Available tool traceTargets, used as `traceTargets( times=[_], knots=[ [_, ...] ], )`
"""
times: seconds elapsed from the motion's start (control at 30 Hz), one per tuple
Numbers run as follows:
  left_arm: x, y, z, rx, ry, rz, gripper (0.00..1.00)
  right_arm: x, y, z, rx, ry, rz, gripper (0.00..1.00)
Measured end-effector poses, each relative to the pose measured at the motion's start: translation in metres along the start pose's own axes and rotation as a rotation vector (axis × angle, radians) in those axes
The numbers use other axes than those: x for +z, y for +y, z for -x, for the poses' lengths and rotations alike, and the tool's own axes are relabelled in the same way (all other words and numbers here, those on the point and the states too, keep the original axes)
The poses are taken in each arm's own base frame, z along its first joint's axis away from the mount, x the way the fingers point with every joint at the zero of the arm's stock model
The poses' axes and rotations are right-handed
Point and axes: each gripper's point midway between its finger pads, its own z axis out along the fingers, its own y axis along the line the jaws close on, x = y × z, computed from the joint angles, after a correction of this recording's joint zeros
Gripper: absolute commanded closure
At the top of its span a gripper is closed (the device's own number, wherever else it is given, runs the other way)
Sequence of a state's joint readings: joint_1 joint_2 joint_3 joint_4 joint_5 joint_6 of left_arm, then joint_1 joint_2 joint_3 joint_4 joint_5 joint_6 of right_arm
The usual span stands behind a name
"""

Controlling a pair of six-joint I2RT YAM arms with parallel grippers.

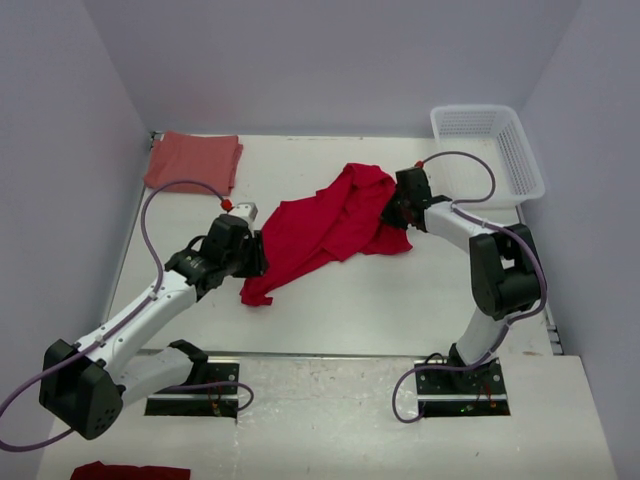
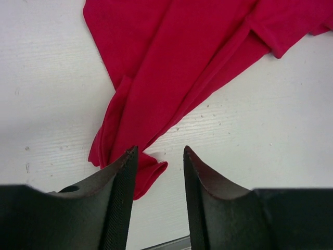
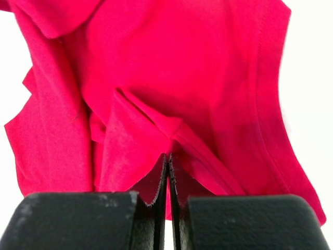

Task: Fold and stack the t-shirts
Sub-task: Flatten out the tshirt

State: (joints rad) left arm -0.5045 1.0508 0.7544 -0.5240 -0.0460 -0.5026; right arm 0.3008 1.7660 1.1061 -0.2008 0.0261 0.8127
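The bright red t-shirt (image 1: 330, 225) lies crumpled and stretched slantwise across the middle of the table. The salmon-red t-shirt (image 1: 193, 160) lies folded flat at the far left corner. My left gripper (image 1: 255, 255) is open well above the table at the red shirt's near-left end. In the left wrist view the shirt's (image 2: 177, 62) bunched tip lies by the left finger, and the gripper (image 2: 158, 151) holds nothing. My right gripper (image 1: 392, 212) is at the shirt's right side. In the right wrist view it (image 3: 168, 156) is shut on a raised fold of the red cloth (image 3: 197, 78).
A white lattice basket (image 1: 490, 150) stands at the far right corner. A dark red cloth (image 1: 130, 470) shows at the bottom left edge, in front of the arm bases. Grey walls close in the table on the left, back and right.
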Motion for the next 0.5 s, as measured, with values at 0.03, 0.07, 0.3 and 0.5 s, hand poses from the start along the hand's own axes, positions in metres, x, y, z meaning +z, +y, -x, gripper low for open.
traceTargets(
  times=[0.03, 0.07, 0.3, 0.5],
  knots=[
    [0.000, 0.000, -0.002, -0.008, 0.004, 0.007, 0.62, 0.000, 0.002, 0.002, -0.008, -0.003, 0.004, 1.00],
    [0.000, 0.000, -0.004, -0.019, 0.012, 0.013, 0.64, 0.000, 0.003, 0.003, -0.017, -0.004, 0.010, 1.00],
    [0.000, -0.014, -0.031, -0.003, 0.073, 0.080, 0.64, -0.001, 0.014, 0.003, -0.074, 0.019, 0.058, 1.00],
    [0.006, -0.016, -0.055, 0.040, 0.135, 0.232, 0.67, 0.002, 0.014, -0.002, -0.107, 0.044, 0.070, 1.00]
  ],
)
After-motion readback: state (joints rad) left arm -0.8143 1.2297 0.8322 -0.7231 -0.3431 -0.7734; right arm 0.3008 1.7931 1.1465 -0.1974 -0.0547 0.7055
